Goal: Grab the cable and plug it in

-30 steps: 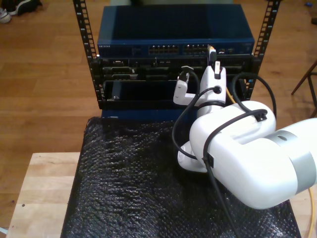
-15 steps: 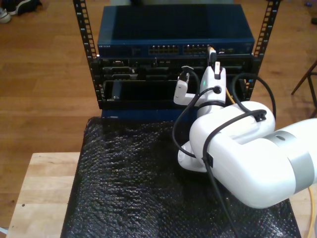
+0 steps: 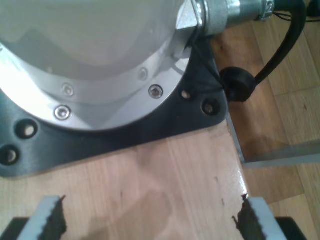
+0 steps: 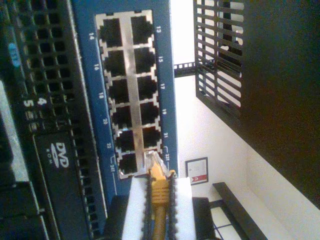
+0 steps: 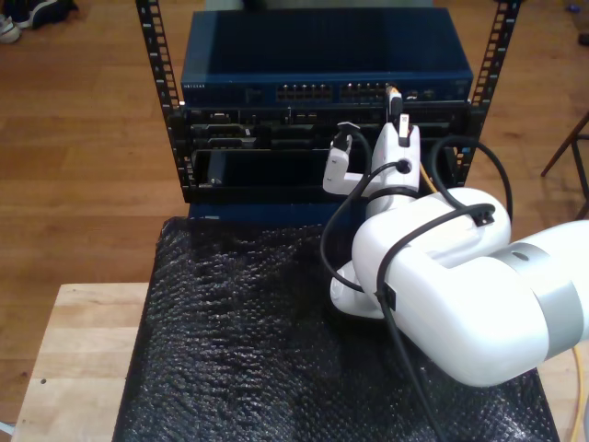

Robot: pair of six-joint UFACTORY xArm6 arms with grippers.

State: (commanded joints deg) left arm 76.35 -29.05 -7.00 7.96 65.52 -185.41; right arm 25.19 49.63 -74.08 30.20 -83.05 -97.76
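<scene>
Second gripper, white-padded, clamped on the yellow-orange network cable just behind its small clear plastic plug; plug tip at the edge of the highest-numbered-end port pair marked 23 and 24 on the blue network switch, whether seated or just short of the socket cannot be told. Beside the port block, a black perforated rack panel with a DVD drive face.

In the exterior view, same second gripper raised at the far side of the scene, toward the exterior view's right, holding the cable against the right-hand port bank of the blue switch mounted at the top of the black metal equipment rack. Cable's yellow length visible beside the white arm body and again at the exterior view's near right edge. Nearer than the rack, a black bubble-textured mat over a pale wooden table.

First gripper spread wide with nothing between its serrated fingertips, hanging over pale wood next to a black bolted arm base plate carrying a silver flange.
</scene>
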